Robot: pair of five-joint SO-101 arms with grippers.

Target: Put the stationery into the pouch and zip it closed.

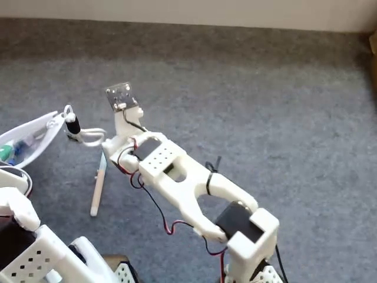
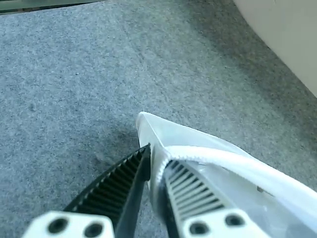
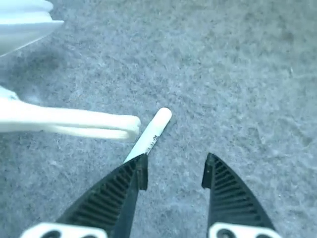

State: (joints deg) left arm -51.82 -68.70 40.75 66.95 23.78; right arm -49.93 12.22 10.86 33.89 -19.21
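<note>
Your pouch (image 1: 34, 134) lies at the 9 o'clock edge of the high view. It is white with its mouth open, and green and blue stationery (image 1: 8, 151) shows inside. Its pointed end faces about 2 o'clock, and a white cord loop (image 1: 92, 137) trails off that end onto the grey surface (image 1: 265, 88).

You have the left gripper (image 2: 154, 159) clenched on the pouch (image 2: 198, 144). In the left wrist view the ridged jaws pinch the thin white rim next to its corner. The left arm (image 1: 29, 247) sits in the 7 o'clock corner of the high view.

One white pen (image 1: 98, 186) is outside the pouch, flat on the surface at about 5 o'clock from the pouch's tip. It runs nearly 12 to 6, with its upper end just under the cord loop. In the right wrist view the pen (image 3: 151, 134) has its rounded end just beside the end of the loop (image 3: 74, 121), and its other end passes under one jaw tip.

Your right gripper (image 3: 174, 168) is released. Its jaws stand well apart above the surface with nothing between them, and the pen is at the edge of the gap. The right arm (image 1: 177, 171) reaches from 5 o'clock toward the middle of the high view. Its wrist is over the pen's upper end and near the loop. A curved part of the pouch (image 3: 25, 20) shows in a far corner of the right wrist view.
</note>
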